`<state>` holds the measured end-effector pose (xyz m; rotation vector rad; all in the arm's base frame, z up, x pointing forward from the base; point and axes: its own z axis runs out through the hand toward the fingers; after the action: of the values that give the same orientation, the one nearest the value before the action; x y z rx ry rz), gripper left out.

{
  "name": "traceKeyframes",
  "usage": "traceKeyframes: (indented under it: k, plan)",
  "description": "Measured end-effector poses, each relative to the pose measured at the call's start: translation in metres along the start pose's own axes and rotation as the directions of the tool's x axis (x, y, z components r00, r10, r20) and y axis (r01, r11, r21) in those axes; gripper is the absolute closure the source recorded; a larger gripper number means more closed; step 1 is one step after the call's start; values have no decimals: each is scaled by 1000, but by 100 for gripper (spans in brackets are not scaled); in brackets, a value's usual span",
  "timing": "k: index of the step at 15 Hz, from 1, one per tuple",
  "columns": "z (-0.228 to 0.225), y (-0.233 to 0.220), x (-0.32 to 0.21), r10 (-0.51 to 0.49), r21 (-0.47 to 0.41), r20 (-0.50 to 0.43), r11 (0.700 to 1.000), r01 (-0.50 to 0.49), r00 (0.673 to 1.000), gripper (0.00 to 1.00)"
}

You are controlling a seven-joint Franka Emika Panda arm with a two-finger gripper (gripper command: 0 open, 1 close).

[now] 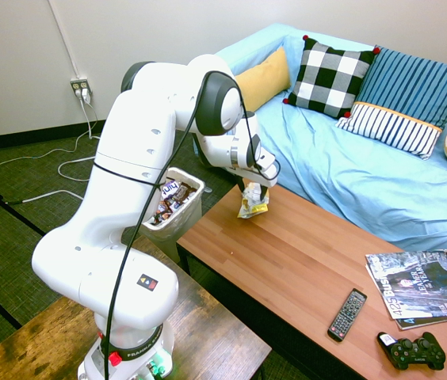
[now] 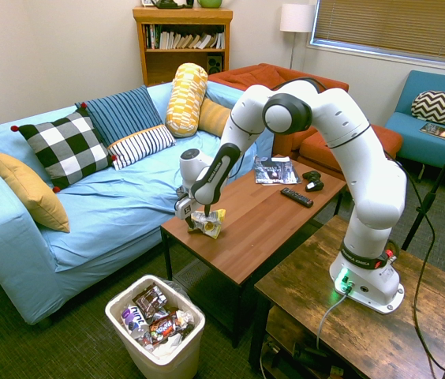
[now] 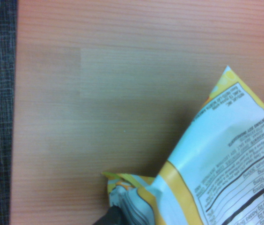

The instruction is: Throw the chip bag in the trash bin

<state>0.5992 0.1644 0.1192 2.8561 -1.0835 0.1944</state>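
The chip bag [image 1: 253, 204] [image 2: 209, 224], crumpled yellow and white foil, stands on the wooden coffee table [image 1: 303, 261] [image 2: 266, 229] near its corner by the sofa. My gripper [image 1: 251, 188] [image 2: 201, 212] points down right over it, open, with the fingers at the bag's upper end. The wrist view shows the bag's printed back [image 3: 225, 164] close up against the bare tabletop. The trash bin [image 1: 197, 204] [image 2: 121, 322], white with a clear liner and dark wrappers inside, sits on the floor off the table's end, beside the sofa.
A remote [image 1: 347, 313], a black game controller [image 1: 411, 352] and magazines [image 1: 422, 297] lie at the table's other end. The blue sofa [image 1: 342, 158] with several cushions runs along the table's long side. A darker wooden side table [image 1: 208, 332] adjoins the coffee table.
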Motion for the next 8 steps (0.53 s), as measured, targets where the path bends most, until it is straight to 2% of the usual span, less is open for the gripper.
traceKeyframes:
  k: [8]
  plan:
    - [6,1,2,21,4,30,1000,-21,999,100]
